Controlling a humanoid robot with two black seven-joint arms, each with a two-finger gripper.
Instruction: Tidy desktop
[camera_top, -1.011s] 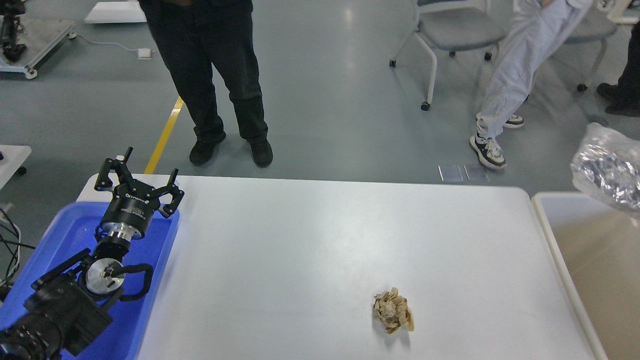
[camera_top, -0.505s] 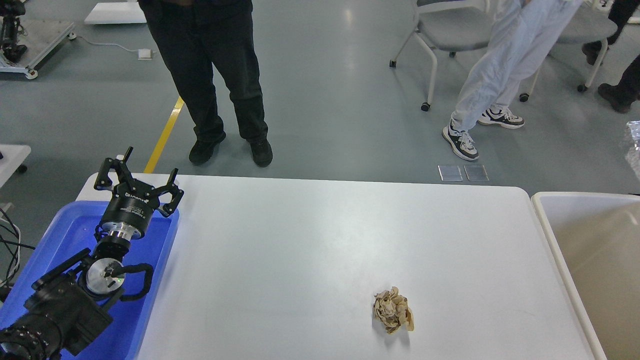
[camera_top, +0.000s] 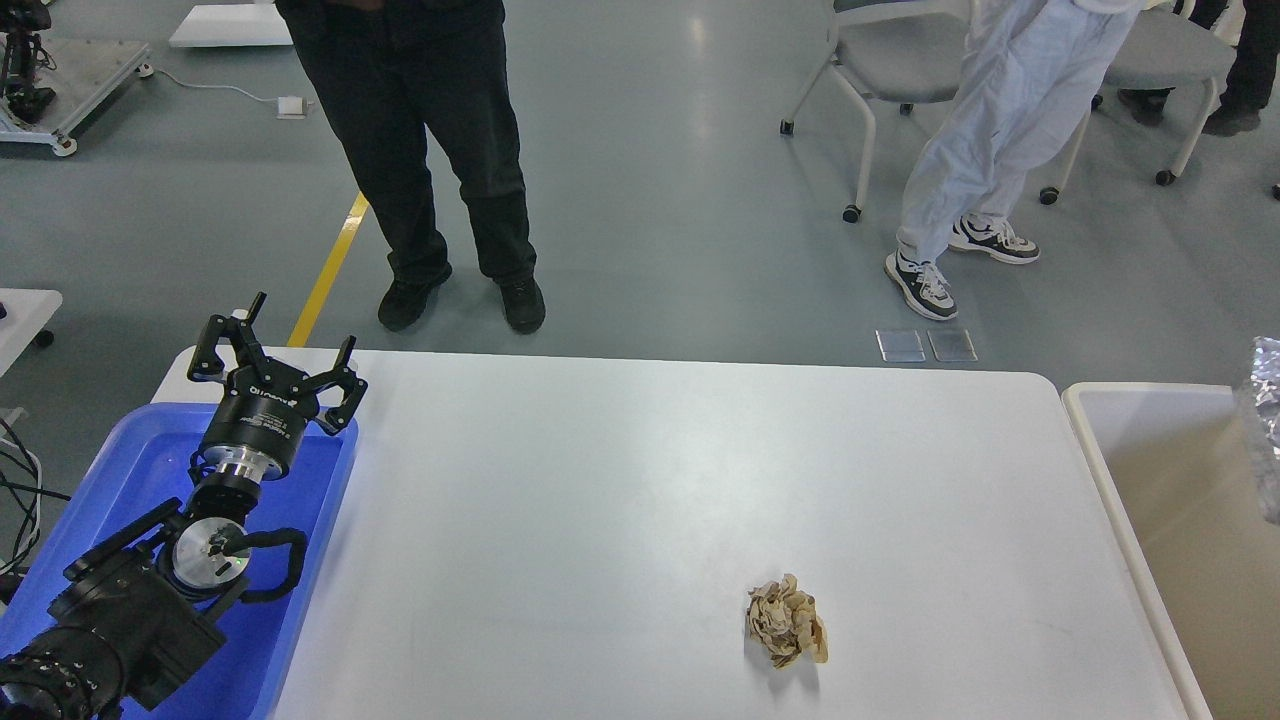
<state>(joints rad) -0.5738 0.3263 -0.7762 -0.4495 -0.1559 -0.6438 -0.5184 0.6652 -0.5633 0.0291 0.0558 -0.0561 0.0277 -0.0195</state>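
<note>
The desktop is a large white tabletop with rounded corners. A crumpled brown paper ball lies on it near the front, right of the middle. My left gripper is open and empty, held above the far end of the blue tray at the table's left end. A crinkled silvery plastic bag shows at the right edge above the beige bin; what holds it is out of view. My right gripper is not in view.
A person in black trousers stands just beyond the table's far edge. Another in light trousers stands by grey wheeled chairs at the back right. A yellow floor line runs behind the tray.
The silvery bag drew back toward the right edge and now shows only as a sliver over the beige bin. The person in light trousers shifted their feet. My left arm has not moved.
</note>
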